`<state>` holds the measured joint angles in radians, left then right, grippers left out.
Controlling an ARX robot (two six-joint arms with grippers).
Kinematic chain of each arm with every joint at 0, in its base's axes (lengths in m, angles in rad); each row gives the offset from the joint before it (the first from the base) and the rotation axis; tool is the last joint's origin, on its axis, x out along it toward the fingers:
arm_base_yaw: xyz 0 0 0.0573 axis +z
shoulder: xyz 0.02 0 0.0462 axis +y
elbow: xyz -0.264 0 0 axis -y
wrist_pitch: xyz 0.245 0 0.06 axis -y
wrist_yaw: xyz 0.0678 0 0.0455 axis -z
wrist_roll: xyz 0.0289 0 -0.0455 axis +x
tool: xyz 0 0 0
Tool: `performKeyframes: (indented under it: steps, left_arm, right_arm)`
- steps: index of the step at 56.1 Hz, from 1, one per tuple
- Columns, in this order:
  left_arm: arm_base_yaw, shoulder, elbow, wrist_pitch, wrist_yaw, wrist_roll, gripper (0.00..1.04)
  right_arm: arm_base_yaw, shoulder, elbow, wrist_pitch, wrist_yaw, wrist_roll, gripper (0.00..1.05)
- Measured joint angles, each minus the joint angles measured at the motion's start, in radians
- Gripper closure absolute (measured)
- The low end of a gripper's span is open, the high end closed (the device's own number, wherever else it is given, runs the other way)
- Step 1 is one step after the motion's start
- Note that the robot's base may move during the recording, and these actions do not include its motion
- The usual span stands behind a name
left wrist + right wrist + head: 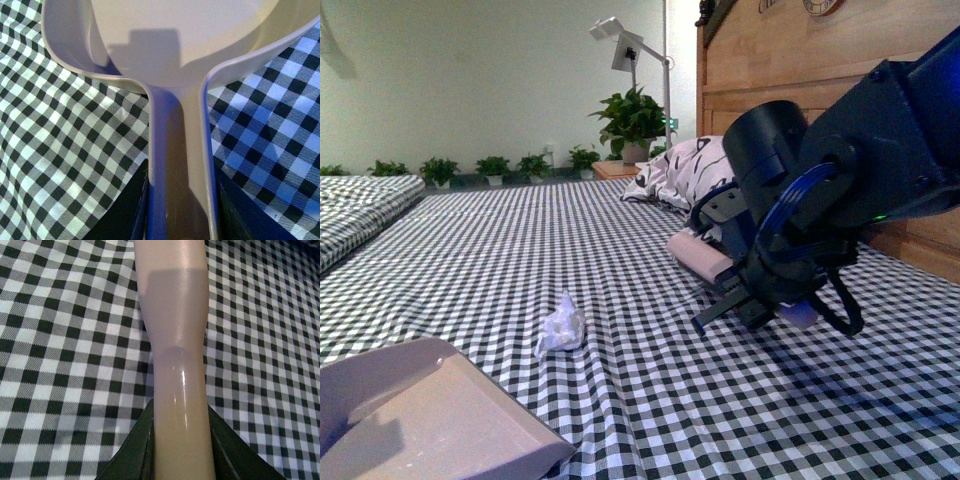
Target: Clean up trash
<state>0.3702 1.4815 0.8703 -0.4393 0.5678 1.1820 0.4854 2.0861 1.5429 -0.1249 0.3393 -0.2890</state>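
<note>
Grippers are both seen clamped on handles. The left gripper (180,210) is closed on the handle of a white dustpan (200,40), whose tray is laid on the checked bedspread (620,240) at the near left of the front view. The right gripper (745,300) is closed around a pale brush handle (175,340), held over the bedspread to the right. The trash (561,325), a crumpled white wad, is found lying between them, just beyond the dustpan's edge. A patterned pillow (685,170) is seen further back by the wooden headboard (790,60).
</note>
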Motion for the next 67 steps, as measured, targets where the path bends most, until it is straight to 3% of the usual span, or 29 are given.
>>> performKeyframes:
  steps: [20,29,37,42,50,67]
  left_arm:
    - [0.000,0.000,0.000,0.000,0.000,0.000,0.76]
    - [0.000,0.000,0.000,0.000,0.000,0.001,0.76]
    - [0.000,0.000,0.000,0.000,0.000,0.001,0.76]
    - [0.000,0.000,0.000,0.000,0.000,0.001,0.76]
    - [0.000,0.000,0.000,0.000,0.000,0.002,0.76]
    - [0.000,0.000,0.000,0.000,0.000,0.003,0.76]
  right_arm:
    - [0.088,0.026,0.022,-0.216,-0.185,-0.013,0.84]
    - [0.102,-0.032,-0.026,-0.323,-0.422,-0.016,0.84]
    - [0.107,-0.158,-0.097,-0.414,-0.729,-0.062,0.84]
    - [0.104,-0.220,-0.114,-0.442,-0.818,-0.097,0.84]
    - [0.057,-0.283,-0.116,-0.435,-0.816,-0.106,0.84]
    - [-0.029,-0.285,-0.143,-0.254,-0.666,-0.045,0.84]
